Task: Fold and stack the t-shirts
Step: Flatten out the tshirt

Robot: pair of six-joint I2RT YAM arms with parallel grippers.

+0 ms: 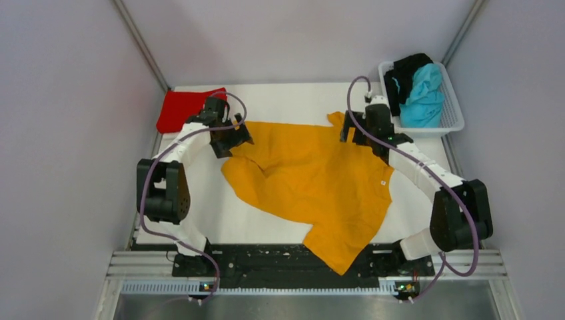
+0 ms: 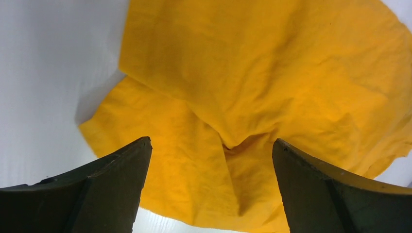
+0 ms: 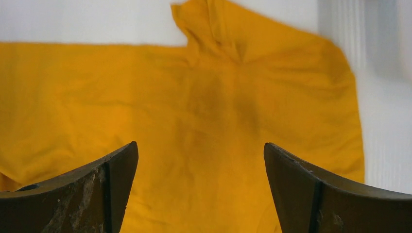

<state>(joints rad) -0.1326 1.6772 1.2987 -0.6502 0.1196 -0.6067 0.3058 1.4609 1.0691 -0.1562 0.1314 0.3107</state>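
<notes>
Orange-yellow t-shirt (image 1: 313, 180) spread out, one red t-shirt (image 1: 181, 109), two others in basket (image 1: 430, 131).

- From above, you can see the fingertips of the left gripper (image 1: 233, 141). Its own body covers the far-left corner of the orange-yellow shirt (image 1: 320, 187).
- The right gripper (image 1: 368, 130) likewise hides the cloth beneath it.
- Your left wrist view cuts that shirt off at the top, right and bottom edges, and both fingers (image 2: 111, 184) run off the bottom.
- In your right wrist view the shirt runs off the left and bottom edges. The pale ribbed strip (image 3: 384, 97) at the right is too blurred to identify.
- The black shirt (image 1: 403, 73) is partly hidden behind the turquoise shirt (image 1: 426, 97) in the basket (image 1: 453, 120).
- The left arm (image 1: 193, 133) overlaps one corner of the red shirt (image 1: 183, 107).
</notes>
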